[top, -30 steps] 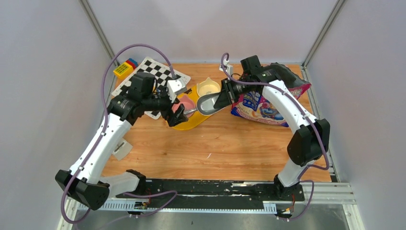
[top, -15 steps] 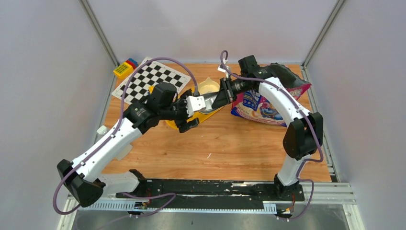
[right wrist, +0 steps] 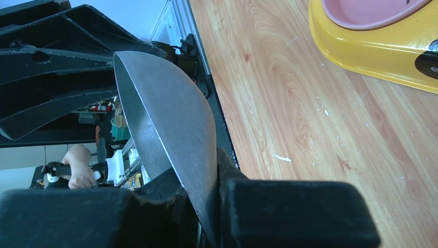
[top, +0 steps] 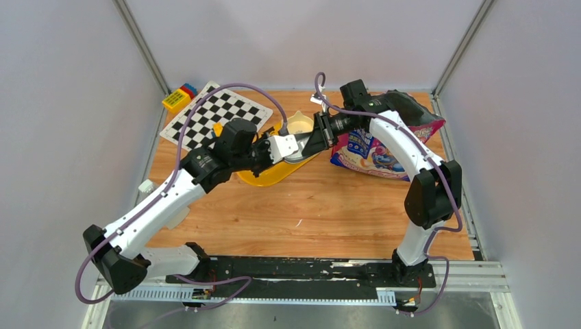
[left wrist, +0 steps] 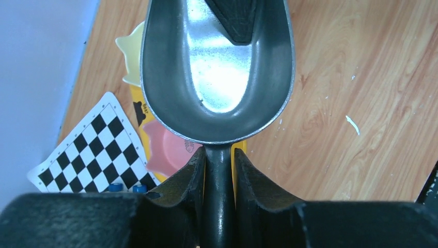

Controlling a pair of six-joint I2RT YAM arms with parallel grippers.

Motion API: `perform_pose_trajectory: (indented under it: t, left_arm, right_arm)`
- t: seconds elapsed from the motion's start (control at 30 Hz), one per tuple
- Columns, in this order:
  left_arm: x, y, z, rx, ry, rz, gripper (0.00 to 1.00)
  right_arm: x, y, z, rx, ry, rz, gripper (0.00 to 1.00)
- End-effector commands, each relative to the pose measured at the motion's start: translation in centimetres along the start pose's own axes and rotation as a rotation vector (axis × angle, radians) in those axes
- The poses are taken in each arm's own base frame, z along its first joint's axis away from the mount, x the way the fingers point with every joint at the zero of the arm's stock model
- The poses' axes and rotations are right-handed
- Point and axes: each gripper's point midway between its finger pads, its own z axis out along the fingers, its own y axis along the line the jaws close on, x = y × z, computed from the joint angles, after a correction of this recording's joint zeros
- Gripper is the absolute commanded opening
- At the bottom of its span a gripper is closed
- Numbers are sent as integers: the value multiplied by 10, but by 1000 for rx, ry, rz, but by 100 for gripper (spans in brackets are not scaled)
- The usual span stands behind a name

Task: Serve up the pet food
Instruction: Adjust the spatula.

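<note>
Top external: grey scoop (top: 299, 148) over the yellow feeder (top: 264, 177), gripped at both ends. Runs lengthwise across the tabletop (top: 322, 205), handle to the left, open lip to the right, toward the blue-and-pink bag (top: 373, 151).

Left wrist: left jaws pressed onto the thin handle stem from either side, bowl straight ahead of them and empty. Right wrist: right jaws pinching the front rim of the same bowl, seen edge-on.

No pet food in sight anywhere. None in the scoop, none on the visible part of the pink dish (right wrist: 372, 10). Presumably inside the bag, which lies just beyond the right wrist and well apart from the left jaws. Right arm nearer to it. Probably calls for one grip to let go before any dipping, with the lip aimed the right way.

Scoop: hard, smooth, dull-gloss grey, oval and deep, with a thin rim. Bag: glossy film, crumpled and soft-sided, likely to shift when prodded. Feeder: rigid moulded plastic, its pink and cream dishes (top: 299, 125) scalloped at the edge. Tabletop: wood grain with a few pale flecks.
</note>
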Motion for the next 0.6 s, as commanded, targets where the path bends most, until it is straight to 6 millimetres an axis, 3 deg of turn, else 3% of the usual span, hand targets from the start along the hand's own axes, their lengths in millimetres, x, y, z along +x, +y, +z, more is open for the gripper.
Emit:
perform_pose_trajectory:
  t: [0.0, 0.13, 0.17, 0.57]
  left_arm:
    - [-15, 7, -6, -43, -65, -9, 22]
    - [-23, 3, -7, -29, -104, -33, 1]
    - [-26, 4, -9, -29, -114, -40, 0]
    - [-56, -1, -38, 26, -238, -103, 0]
  right_arm:
    - [-3, 33, -4, -116, -7, -50, 0]
    - [1, 35, -3, -137, 1, -46, 0]
    - [1, 35, -3, -142, 1, -45, 0]
    - [6, 17, 5, -115, 17, -17, 0]
